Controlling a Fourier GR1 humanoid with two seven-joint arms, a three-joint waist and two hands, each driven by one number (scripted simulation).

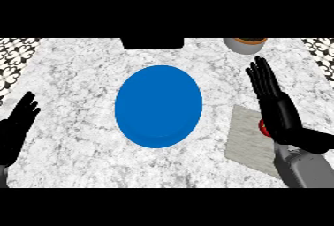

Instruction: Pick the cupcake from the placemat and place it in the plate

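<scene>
A blue plate [158, 106] lies in the middle of the marble worktop [72, 79], nothing on it. Towards the worktop's right edge lies a pale grey placemat [248, 141], set a little askew. The cupcake [263, 128] sits on it, but only a sliver of red shows — the right hand [277, 110] hangs over it and hides the rest. That hand is flat, fingers straight and pointing towards the far edge, thumb out to the side; it curls round nothing, and I cannot tell whether it touches the cupcake. The left hand [16, 128] rests at the worktop's left edge, open as well, fingers up, well apart from the plate. At the far edge stands a grey bowl [245, 44] with something orange-brown inside, near the right corner — and a black block [153, 43] sits further left along the same edge.
</scene>
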